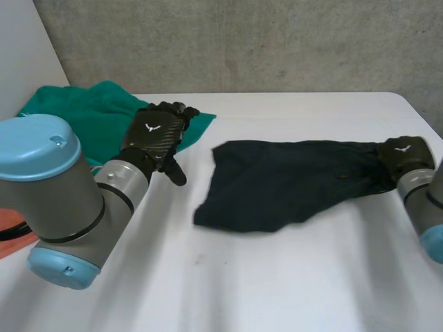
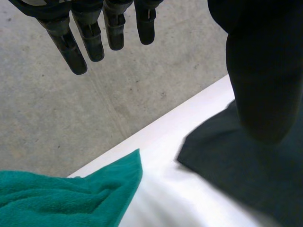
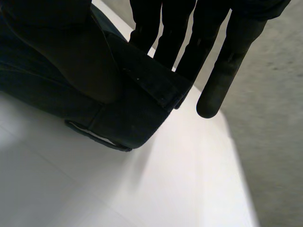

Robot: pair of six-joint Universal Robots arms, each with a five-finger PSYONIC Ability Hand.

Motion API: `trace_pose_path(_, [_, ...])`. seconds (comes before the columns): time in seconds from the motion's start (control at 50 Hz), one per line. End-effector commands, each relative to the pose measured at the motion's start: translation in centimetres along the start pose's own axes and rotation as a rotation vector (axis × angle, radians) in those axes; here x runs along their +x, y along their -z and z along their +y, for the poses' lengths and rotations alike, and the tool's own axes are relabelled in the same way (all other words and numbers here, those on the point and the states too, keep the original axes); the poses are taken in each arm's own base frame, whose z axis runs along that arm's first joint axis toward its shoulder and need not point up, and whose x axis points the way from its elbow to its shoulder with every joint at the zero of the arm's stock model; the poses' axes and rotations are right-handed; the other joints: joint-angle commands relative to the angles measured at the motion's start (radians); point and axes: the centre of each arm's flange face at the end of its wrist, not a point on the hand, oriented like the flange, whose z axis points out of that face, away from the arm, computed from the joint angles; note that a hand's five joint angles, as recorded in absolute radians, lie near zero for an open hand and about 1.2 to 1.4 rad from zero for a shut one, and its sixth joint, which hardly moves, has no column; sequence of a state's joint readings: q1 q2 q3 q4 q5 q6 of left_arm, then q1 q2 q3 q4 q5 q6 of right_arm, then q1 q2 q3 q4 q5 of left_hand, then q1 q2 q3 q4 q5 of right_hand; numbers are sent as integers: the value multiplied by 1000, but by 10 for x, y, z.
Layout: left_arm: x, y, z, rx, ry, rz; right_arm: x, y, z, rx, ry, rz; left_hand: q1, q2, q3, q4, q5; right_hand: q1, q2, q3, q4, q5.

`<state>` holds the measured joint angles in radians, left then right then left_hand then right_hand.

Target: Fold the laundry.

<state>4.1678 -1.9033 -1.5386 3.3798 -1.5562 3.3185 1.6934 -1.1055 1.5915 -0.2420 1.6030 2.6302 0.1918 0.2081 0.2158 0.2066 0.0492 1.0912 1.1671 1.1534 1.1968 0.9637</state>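
On the white table [image 1: 277, 277], from its middle out toward 3 o'clock in the head view, a dark garment [image 1: 284, 183] lies spread but rumpled, its broad end nearest the centre and its narrower end running to the right hand [image 1: 405, 153]. That hand sits at the garment's 3 o'clock end, close to the table's edge. In the right wrist view it is clamped on the cloth: the thumb [image 3: 66, 56] presses down on top of a thick stitched band [image 3: 142, 104] at the garment's edge, and the straight fingers [image 3: 222, 71] stand behind it, so the band is pinched between them and curls up off the table there. At about 10 o'clock from the garment, well apart from it, a green towel [image 1: 90, 117] lies bunched near the table's far corner, one pointed flap reaching toward the middle. The left hand [image 1: 156, 135] hangs over that flap, at the near edge of the towel, its back turned up toward the head camera. In the left wrist view its fingers [image 2: 90, 33] are straight and spread a little, with nothing between them and the thumb [image 2: 265, 71]; under the palm are the towel's corner, bare table, and the near corner of the dark garment, not touching each other. The left arm [image 1: 62, 200] fills the 8 o'clock part of the head view, and an orange patch [image 1: 10, 235] shows just beside it at 9 o'clock. A grey wall [image 1: 277, 41] stands behind the table at 12 o'clock.
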Motion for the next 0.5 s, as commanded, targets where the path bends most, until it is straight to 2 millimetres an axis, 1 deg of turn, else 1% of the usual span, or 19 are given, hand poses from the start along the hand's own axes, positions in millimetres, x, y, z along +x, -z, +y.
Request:
trace_pose_path(0.02, [-8,3,-4,7,6,-19,10,2,-12,37,339,60,-17,-34,-41,-32,-49,305,229,243,199,258])
trace_pose_path(0.06, [-9,3,-3,3,8,-23,-8,7,-27,126,375,39,-17,-34,-41,-32,-49,305,229,243,199,258])
trace_pose_path(0.08, [-9,3,-3,4,9,-23,-29,15,-43,227,395,3,-17,-34,-41,-32,-49,305,229,243,199,258])
trace_pose_path(0.12, [-8,3,-3,2,11,-21,-53,27,-58,340,409,-50,-17,-34,-41,-32,-49,305,229,243,199,258])
trace_pose_path(0.14, [-8,3,-3,2,15,-20,-79,45,-69,456,426,-128,-17,-34,-41,-32,-49,305,229,243,199,258])
trace_pose_path(0.18, [-7,3,-2,1,18,-18,-107,65,-74,565,454,-235,-17,-34,-41,-32,-49,305,229,243,199,258])
trace_pose_path(0.2, [-6,3,-2,0,20,-16,-121,73,-73,614,473,-294,-17,-34,-41,-32,-49,305,229,243,199,258])
trace_pose_path(0.22, [-5,3,-1,-1,21,-13,-151,90,-63,687,515,-429,-17,-34,-41,-32,-49,305,229,243,199,258])
trace_pose_path(0.28, [-4,3,-1,-3,21,-11,-182,111,-46,763,600,-592,-17,-34,-41,-32,-49,305,229,243,199,258])
trace_pose_path(0.3, [-4,2,-1,-3,21,-13,-184,111,-43,759,620,-599,-17,-34,-41,-32,-49,267,191,205,161,220])
trace_pose_path(0.32, [-4,2,-1,0,21,-15,-185,111,-42,758,639,-600,-17,-34,-41,-32,-49,-18,-94,-81,-124,-65])
trace_pose_path(0.34, [-4,1,-2,1,21,-16,-185,111,-44,757,657,-598,-17,-34,-41,-32,-49,-344,-420,-406,-449,-391])
trace_pose_path(0.36, [-4,-1,-4,9,21,-18,-183,109,-49,753,666,-579,-17,-34,-41,-32,-49,-917,-993,-979,-1022,-964])
trace_pose_path(0.4, [-5,-5,-7,22,21,-22,-178,105,-56,727,628,-553,-17,-34,-41,-32,-49,-917,-993,-979,-1022,-964])
trace_pose_path(0.42, [-4,-8,-11,36,19,-22,-170,100,-64,689,535,-528,-17,-34,-41,-32,-49,-917,-993,-979,-1022,-964])
trace_pose_path(0.44, [-4,-11,-12,42,19,-22,-164,98,-70,677,482,-515,-17,-34,-41,-32,-49,-917,-993,-979,-1022,-964])
trace_pose_path(0.46, [-4,-13,-15,51,19,-23,-154,96,-78,661,400,-498,-17,-34,-41,-32,-49,-917,-993,-979,-1022,-964])
trace_pose_path(0.48, [-3,-19,-19,66,17,-25,-135,96,-94,638,222,-484,-17,-34,-41,-32,-49,-917,-993,-979,-1022,-964])
trace_pose_path(0.5, [-2,-21,-22,74,17,-24,-127,97,-101,640,166,-476,-17,-34,-41,-32,-49,-917,-993,-979,-1022,-964])
